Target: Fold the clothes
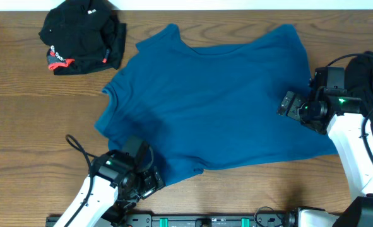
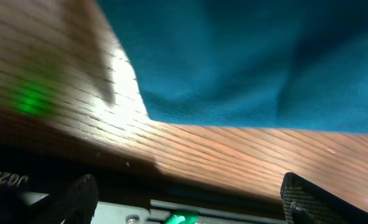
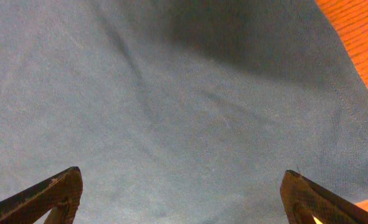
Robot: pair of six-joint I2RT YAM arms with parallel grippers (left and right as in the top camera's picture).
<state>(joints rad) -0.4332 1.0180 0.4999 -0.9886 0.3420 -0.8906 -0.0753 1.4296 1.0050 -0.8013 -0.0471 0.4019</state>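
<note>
Both jaws spread and empty at opposite corners of the teal shirt

The left gripper [image 1: 149, 180], fingers wide apart, sits low in the lower left of the overhead frame over bare table [image 1: 22, 113] – the teal shirt [image 1: 218, 101] hem lies just ahead of it, toward the top of the frame. The right gripper [image 1: 290, 104], equally wide, hangs directly over fabric at the shirt's right edge, but the left is the nearer arm. The shirt lies flat across the middle, longer left to right. A black garment with red-and-white trim [image 1: 82, 38] sits upper left – a dark garment [image 1: 372, 75] far right.

White print on the black garment [image 1: 79, 39] is unreadable.
</note>
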